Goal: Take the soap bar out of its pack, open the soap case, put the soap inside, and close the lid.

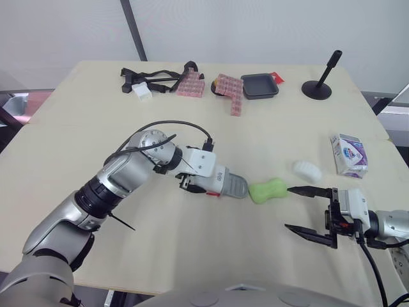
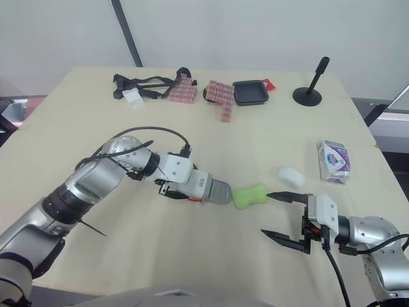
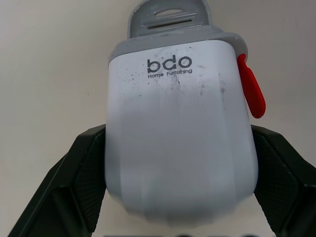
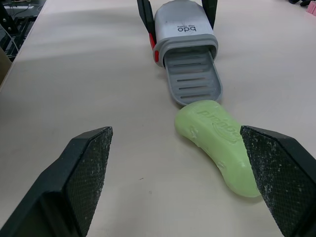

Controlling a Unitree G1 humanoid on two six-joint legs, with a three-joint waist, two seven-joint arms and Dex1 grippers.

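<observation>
The soap case (image 4: pixel 183 29) is clamped in the left end effector (image 3: pixel 178 133); the soap bar (image 4: pixel 219 143) is laid just ahead of the spread-apart right end effector (image 1: pixel 289 208).

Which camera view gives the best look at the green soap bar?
The right wrist view: the green soap bar lies close and almost whole, just in front of the open soap case. Both eye views show it small, between that case and the open right gripper.
</observation>
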